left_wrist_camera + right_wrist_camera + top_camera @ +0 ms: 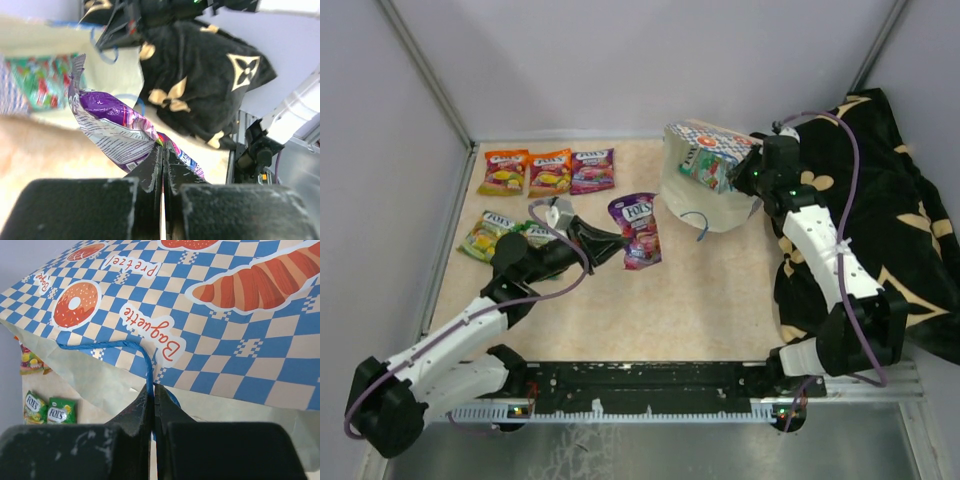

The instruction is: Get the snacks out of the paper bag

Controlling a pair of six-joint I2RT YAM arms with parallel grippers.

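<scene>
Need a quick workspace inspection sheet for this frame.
Surface: beige table.
Job's things: paper bag held tilted, teal packet in its mouth; other packets laid out at left.
Clutter: black cloth along the right edge.
Hands: left hand shut on purple packet; right hand shut on the bag's blue cord.
Cables: purple cable along each arm.
Surroundings: grey walls; metal frame rails around the table.

Soft, even light is coming from overhead, the counter (700, 300) showing only faint shadows. Up close the left claw (163, 152) is blurring. The purple packet (107, 110) just above it is catching glare, and the paper bag (30, 40) beyond is washing out. The right claw (152, 392) is looking soft, with print above it reading sharp.
</scene>
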